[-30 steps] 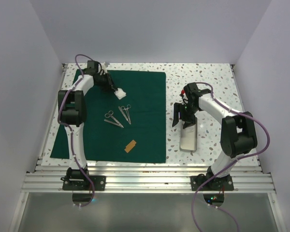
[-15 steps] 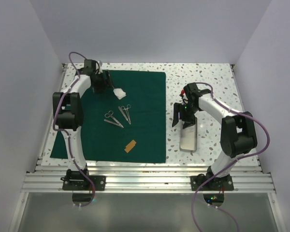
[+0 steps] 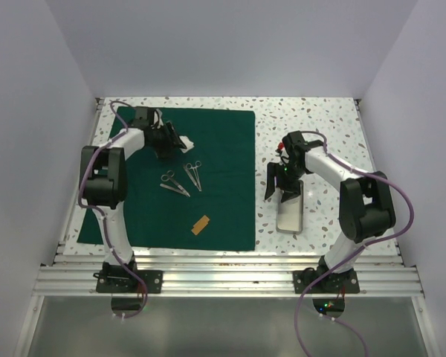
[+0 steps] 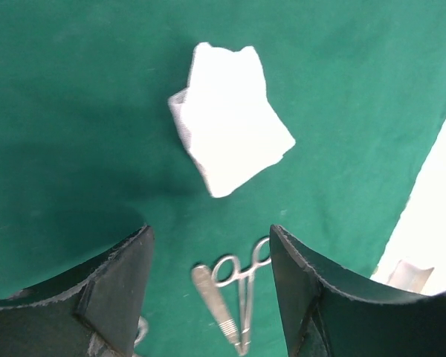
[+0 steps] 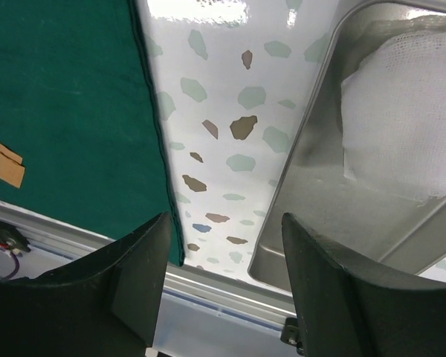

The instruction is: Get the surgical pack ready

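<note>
On the drape, far left, your left gripper now stands open and empty (a second ago it pinched the gauze); that piece is laid. Your right gripper waits open, empty, by the tray.

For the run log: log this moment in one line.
left gripper: open, gauze free on drape | right gripper: open, near tray
</note>
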